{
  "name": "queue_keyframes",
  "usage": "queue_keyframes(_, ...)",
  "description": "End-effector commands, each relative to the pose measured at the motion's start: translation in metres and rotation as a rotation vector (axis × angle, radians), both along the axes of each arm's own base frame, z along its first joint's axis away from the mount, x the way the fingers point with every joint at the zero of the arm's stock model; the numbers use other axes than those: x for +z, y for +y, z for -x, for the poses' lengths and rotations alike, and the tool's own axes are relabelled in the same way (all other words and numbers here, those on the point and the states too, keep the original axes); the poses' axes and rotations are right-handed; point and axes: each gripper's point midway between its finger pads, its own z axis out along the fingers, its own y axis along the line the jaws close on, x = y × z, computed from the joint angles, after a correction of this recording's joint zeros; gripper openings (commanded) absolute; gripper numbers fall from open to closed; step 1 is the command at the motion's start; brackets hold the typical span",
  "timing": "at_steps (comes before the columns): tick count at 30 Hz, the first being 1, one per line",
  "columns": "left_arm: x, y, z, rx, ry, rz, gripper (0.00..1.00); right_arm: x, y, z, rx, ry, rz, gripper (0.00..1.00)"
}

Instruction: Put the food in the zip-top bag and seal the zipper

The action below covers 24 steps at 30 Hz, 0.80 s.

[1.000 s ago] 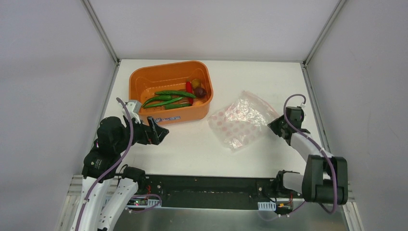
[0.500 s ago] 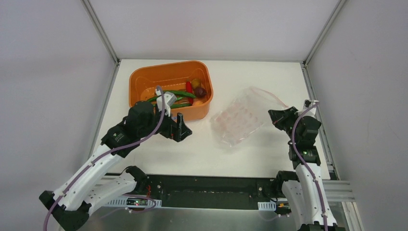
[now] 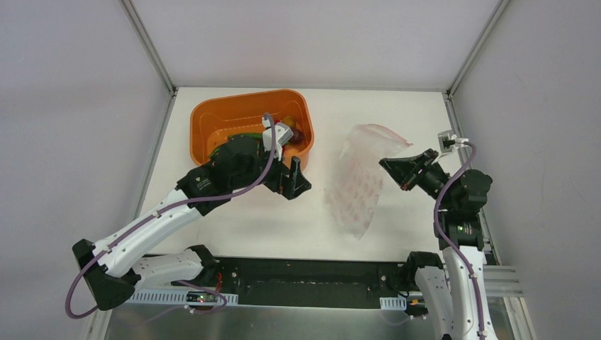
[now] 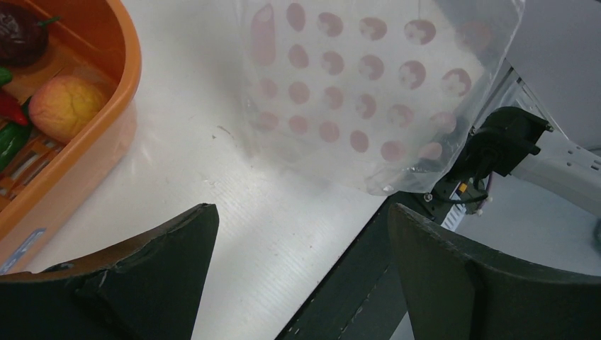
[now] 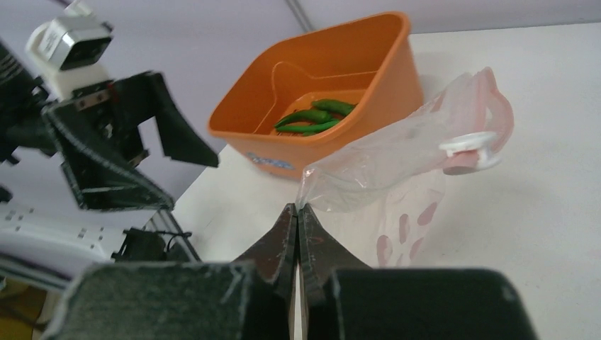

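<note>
The zip-top bag [image 3: 358, 185], clear with pink dots, hangs tilted with its lower end above the table. My right gripper [image 3: 386, 164] is shut on one corner of its upper edge, as the right wrist view shows [image 5: 298, 207]. The pink zipper [image 5: 490, 99] curves along the raised mouth. My left gripper [image 3: 294, 180] is open and empty, just left of the bag [image 4: 354, 85], above the table. The food lies in the orange tub [image 3: 212, 120]: green chilies [image 5: 315, 117], a red chili [image 4: 10, 106], an orange round piece [image 4: 67, 106] and a dark-red piece [image 4: 18, 39].
The tub stands at the back left, partly under my left arm. A white slider tab [image 5: 468, 145] sits on the bag's mouth. The table's dark front rail [image 3: 305, 273] runs along the near edge. White walls enclose the table on three sides.
My right gripper has lifted the bag's edge up and left, so the bag now hangs instead of lying flat. My left arm has reached right, from the tub's front to beside the bag.
</note>
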Motion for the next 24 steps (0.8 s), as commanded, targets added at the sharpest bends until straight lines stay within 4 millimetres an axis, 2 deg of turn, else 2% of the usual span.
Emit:
queue_keyframes(1, 0.029, -0.027, -0.016, 0.007, -0.053, 0.095, 0.92, 0.010, 0.023, 0.036, 0.227, -0.100, 0.056, 0.00)
queue_keyframes(6, 0.037, -0.048, -0.034, 0.010, -0.073, 0.094, 0.93, -0.005, 0.040, 0.057, 0.369, -0.045, 0.095, 0.00)
queue_keyframes(9, 0.042, -0.049, -0.046, 0.029, -0.111, 0.052, 0.94, -0.014, 0.046, 0.065, 0.412, 0.005, 0.139, 0.00)
queue_keyframes(13, 0.061, -0.041, -0.053, 0.030, -0.208, 0.006, 0.97, -0.021, 0.054, 0.074, 0.470, 0.034, 0.179, 0.00)
queue_keyframes(17, 0.076, -0.029, -0.047, -0.016, -0.311, -0.044, 0.99, -0.029, 0.059, 0.076, 0.491, 0.050, 0.207, 0.00)
queue_keyframes(24, 0.065, -0.026, -0.020, -0.241, -0.362, -0.159, 0.99, -0.034, 0.064, 0.078, 0.503, 0.060, 0.231, 0.00)
